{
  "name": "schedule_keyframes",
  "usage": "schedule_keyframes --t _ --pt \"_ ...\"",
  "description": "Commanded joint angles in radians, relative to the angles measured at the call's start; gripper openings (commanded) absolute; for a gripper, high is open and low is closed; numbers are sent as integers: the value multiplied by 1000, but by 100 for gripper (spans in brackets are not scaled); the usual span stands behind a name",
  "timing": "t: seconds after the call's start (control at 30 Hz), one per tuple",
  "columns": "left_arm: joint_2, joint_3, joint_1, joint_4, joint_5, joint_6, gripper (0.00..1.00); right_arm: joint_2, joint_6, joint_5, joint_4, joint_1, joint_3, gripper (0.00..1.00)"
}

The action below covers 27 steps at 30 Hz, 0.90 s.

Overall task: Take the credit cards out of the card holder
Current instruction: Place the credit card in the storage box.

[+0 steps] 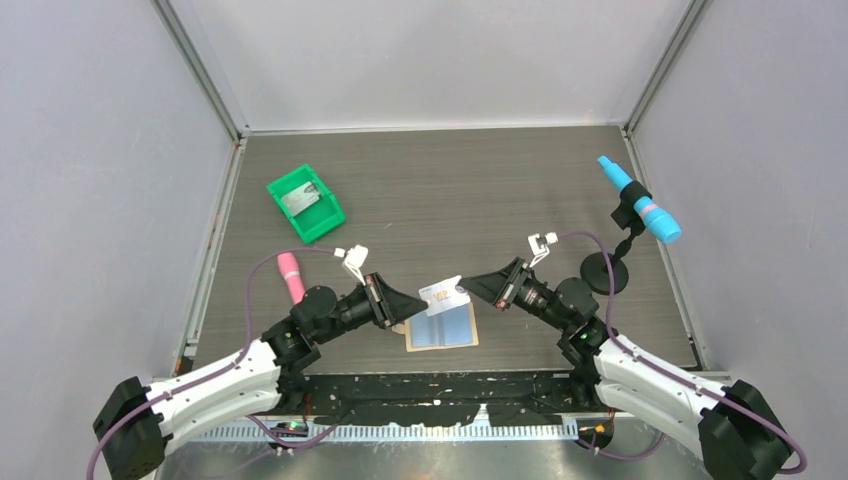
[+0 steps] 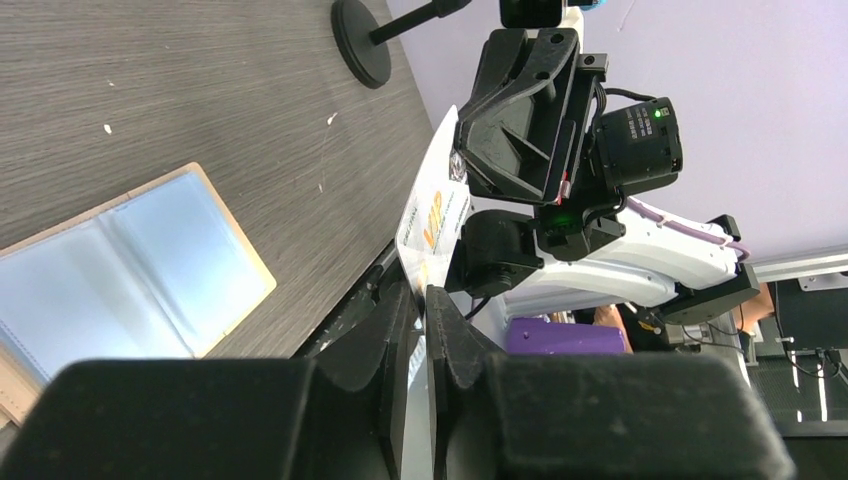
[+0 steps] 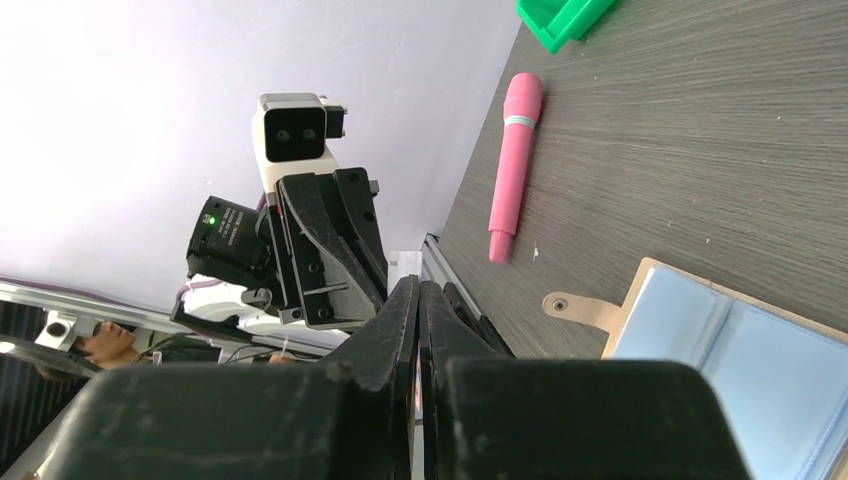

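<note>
The left end effector [image 2: 420,300] was closed on the lower edge of a credit card [image 2: 433,215]. The right end effector [image 3: 418,295] was pinched shut on the card's opposite end, and the two arms met nose to nose above the near middle of the surface [image 1: 450,180]. The white card, bearing an orange mark, hung in the air between them, clear of the card holder [image 1: 442,327]. The holder lay spread open and flat just below, its blue panels up and its strap tab toward the left arm.

The double grip looked like a handover, probably so that one arm could carry the card off and set it down. Whether more cards sat in the pockets could not be told.

A pink toy microphone lay beside the left arm, and a green bin [image 1: 305,203] holding something grey sat farther back on the left. A blue marker-like tool [image 1: 640,200] on a black stand [image 1: 606,271] stood at the right. The surface was dark grey wood-grain, enclosed by pale walls and metal frame posts.
</note>
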Motion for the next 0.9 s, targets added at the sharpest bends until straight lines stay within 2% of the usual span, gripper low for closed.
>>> schedule_keyframes --t 0.0,0.17,0.33,0.43,0.5,0.63,0.8,0.87 --pt "-10 15 5 55 -31 10 12 16 7 4 64 -2 -7 5" --pt "9 33 7 42 -30 17 12 25 11 0 69 -2 -17 5" --pt "30 41 12 54 -19 -1 15 24 12 -3 66 -2 -22 5" --pt "35 37 18 81 -13 -7 9 27 12 -7 62 -2 -23 6" --pt "39 36 21 79 -14 -6 0 27 9 -9 61 -2 -25 7" --pt "52 40 29 70 0 0 0 24 6 -13 62 -2 -31 15" --pt "54 34 40 83 8 1 0 -7 -11 -15 7 -2 -25 36" --pt "50 31 47 86 11 2 0 -31 -28 3 -32 -2 -25 40"
